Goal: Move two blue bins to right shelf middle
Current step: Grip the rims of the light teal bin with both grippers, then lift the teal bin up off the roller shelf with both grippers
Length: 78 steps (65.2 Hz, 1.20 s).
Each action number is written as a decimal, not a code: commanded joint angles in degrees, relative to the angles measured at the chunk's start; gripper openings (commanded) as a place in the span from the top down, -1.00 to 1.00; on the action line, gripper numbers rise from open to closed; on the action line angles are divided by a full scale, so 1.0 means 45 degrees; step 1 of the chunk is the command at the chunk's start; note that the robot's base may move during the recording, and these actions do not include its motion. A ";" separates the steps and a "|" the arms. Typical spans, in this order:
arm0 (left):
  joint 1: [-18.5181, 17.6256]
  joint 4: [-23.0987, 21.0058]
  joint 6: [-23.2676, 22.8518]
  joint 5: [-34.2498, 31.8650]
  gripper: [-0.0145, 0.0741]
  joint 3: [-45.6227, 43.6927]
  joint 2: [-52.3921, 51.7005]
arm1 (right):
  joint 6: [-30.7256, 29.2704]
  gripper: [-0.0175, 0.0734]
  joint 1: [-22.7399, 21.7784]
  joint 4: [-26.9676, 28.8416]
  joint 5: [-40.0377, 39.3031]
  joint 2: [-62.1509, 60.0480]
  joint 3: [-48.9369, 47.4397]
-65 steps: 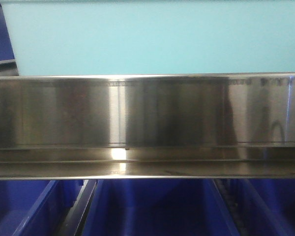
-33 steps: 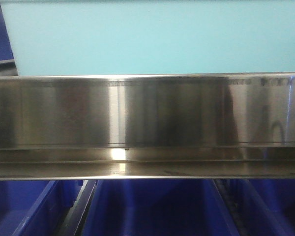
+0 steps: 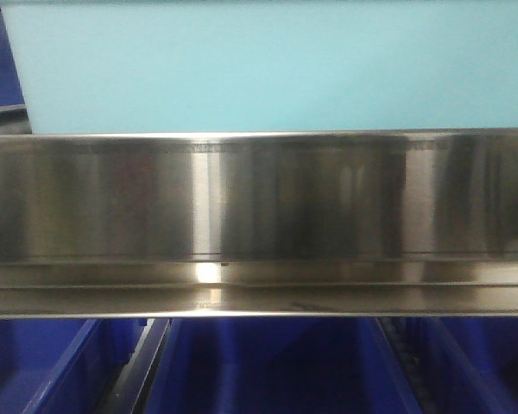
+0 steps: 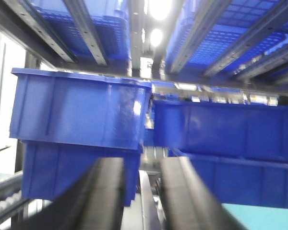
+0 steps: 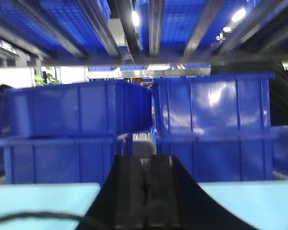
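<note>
A pale aqua blue bin (image 3: 268, 69) fills the top of the front view, standing just behind the shiny steel front rail (image 3: 259, 198) of the right shelf middle. My left gripper (image 4: 141, 165) is open with nothing between its black fingers, and a corner of a pale aqua bin (image 4: 264, 216) shows at its lower right. My right gripper (image 5: 144, 158) is shut, its fingers pressed together over a thin slit. A pale aqua bin surface (image 5: 43, 203) lies low on both sides of it. I cannot tell whether that is one bin or two.
Dark royal-blue crates (image 3: 268, 362) sit on the tier under the rail. Stacked dark blue crates (image 4: 77, 110) stand close ahead of the left gripper, and more crates (image 5: 211, 110) face the right gripper. Shelf rails and crate bottoms (image 5: 153, 28) hang overhead.
The steel rail sits slightly lower in the front view, and the dark reflections at its right end have shifted. The aqua bin stays behind it.
</note>
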 commanded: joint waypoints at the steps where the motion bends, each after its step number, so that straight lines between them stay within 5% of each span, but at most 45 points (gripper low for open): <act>1: 0.0000 0.0023 -0.0071 0.2008 -0.07 -0.1710 0.0980 | 0.0039 0.63 -0.0070 -0.0100 0.1006 0.0981 -0.1556; 14: -0.0826 -0.0240 -0.0071 0.2890 -0.50 -0.3676 0.3224 | 0.0039 -0.65 0.0048 -0.0100 0.1228 0.3366 -0.3345; 25: -0.2628 -0.0331 0.0039 0.4147 -0.58 -0.4682 0.4960 | 0.0039 -0.64 0.1068 0.0004 0.1791 0.4793 -0.4412; 47: -0.6236 -0.0279 0.0654 0.7839 -0.57 -0.9173 1.0577 | -0.0008 -0.64 0.3466 0.0004 0.6153 0.9648 -0.8399; 55: -0.6304 -0.0092 0.0405 0.9240 -0.57 -1.1089 1.2871 | -0.0008 -0.64 0.3525 -0.0276 0.7832 1.1602 -0.9834; 70: -0.6303 0.2711 -0.2834 1.1814 -0.57 -1.3573 1.5975 | 0.0301 -0.64 0.3525 -0.0861 1.1254 1.4816 -1.2070; 78: -0.6303 0.2811 -0.3568 1.2876 -0.57 -1.4280 1.7098 | 0.1087 -0.64 0.3525 -0.0888 1.1556 1.6000 -1.2695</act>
